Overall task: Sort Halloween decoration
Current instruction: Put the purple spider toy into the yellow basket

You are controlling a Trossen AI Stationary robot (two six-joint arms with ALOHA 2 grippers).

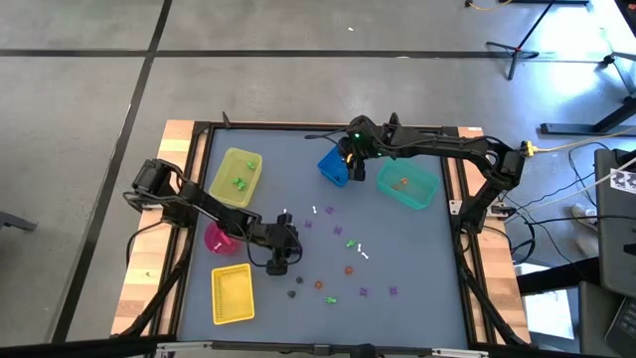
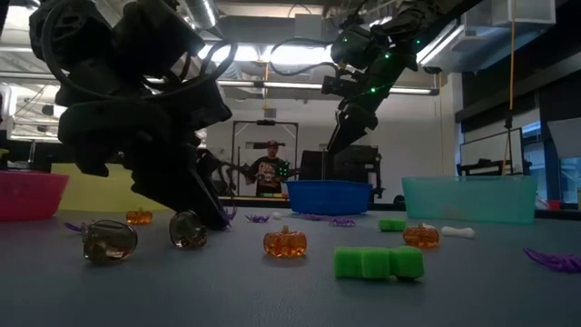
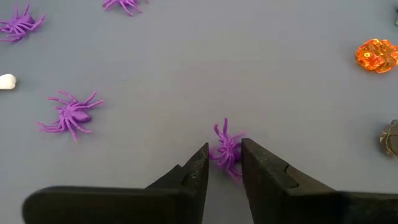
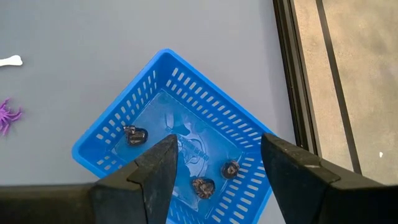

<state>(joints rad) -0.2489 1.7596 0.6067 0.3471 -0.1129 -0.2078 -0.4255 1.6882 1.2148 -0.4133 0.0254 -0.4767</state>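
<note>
The Halloween decorations are tiny trinkets scattered on the grey table: purple spiders (image 3: 69, 115), orange pumpkins (image 2: 285, 242), two green pieces (image 2: 378, 262), white bones and dark skulls (image 2: 187, 229). My left gripper (image 3: 225, 146) is down at the table near its near-left part (image 1: 279, 265), closing on one purple spider. My right gripper (image 4: 217, 155) hovers open over the blue basket (image 4: 124, 118) at the far middle (image 1: 333, 167), holding nothing. Three dark trinkets (image 4: 135, 134) lie on the basket's floor. My left gripper has a purple spider (image 3: 226, 154) between its two fingertips. The fingers slant down onto it from above. The spider lies on the table, and its legs stick out past the fingertips.
A yellow bin (image 1: 237, 177) holds green pieces, a pink bowl (image 1: 217, 239) sits beside the left arm, a yellow basket (image 1: 232, 294) is at the near left, and a teal bin (image 1: 407, 186) is at the far right. A person (image 2: 270, 168) stands far behind the table.
</note>
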